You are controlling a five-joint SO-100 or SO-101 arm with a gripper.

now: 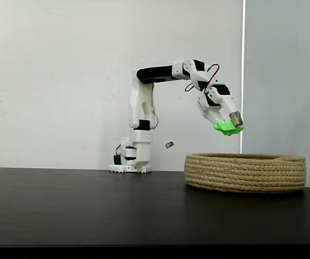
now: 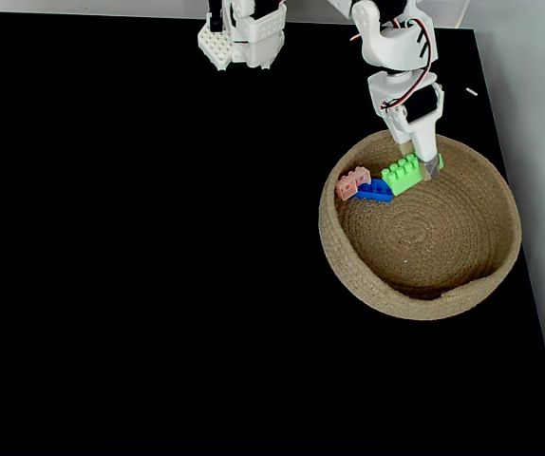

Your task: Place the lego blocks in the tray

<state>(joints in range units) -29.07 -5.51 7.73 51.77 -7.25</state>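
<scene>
1. The matte black table [image 1: 79, 205] spread across both fixed views, with a plain white wall [image 1: 58, 75] behind it in the side-on one
2. The white and black jointed robot arm [image 1: 142, 108] stood on its base at the far edge of the table, and in the side-on fixed view it reached out to the right and bent downward over the basket
3. The wide, low, round basket of coiled tan rope [image 1: 246, 172] sat on the right part of the table; in the fixed view from above its rim [image 2: 386, 294] ringed a flat woven floor
4. The gripper [image 1: 231, 125] hung well above the basket's rim in the side-on fixed view, apart from it, and was clenched on a brick; from above it [image 2: 424, 163] sat over the far inner edge of the basket
5. The bright green studded plastic brick [image 1: 228, 127] was held between the fingers, tilted, up in the air; from above it [image 2: 404, 174] showed its studs just left of the fingertips
6. The flat blue studded brick [image 2: 375, 190] lay inside the basket at its far left wall, partly under the green one in that view
7. The small salmon-pink studded brick [image 2: 352, 182] lay inside the basket too, just left of the blue one and touching it
</scene>
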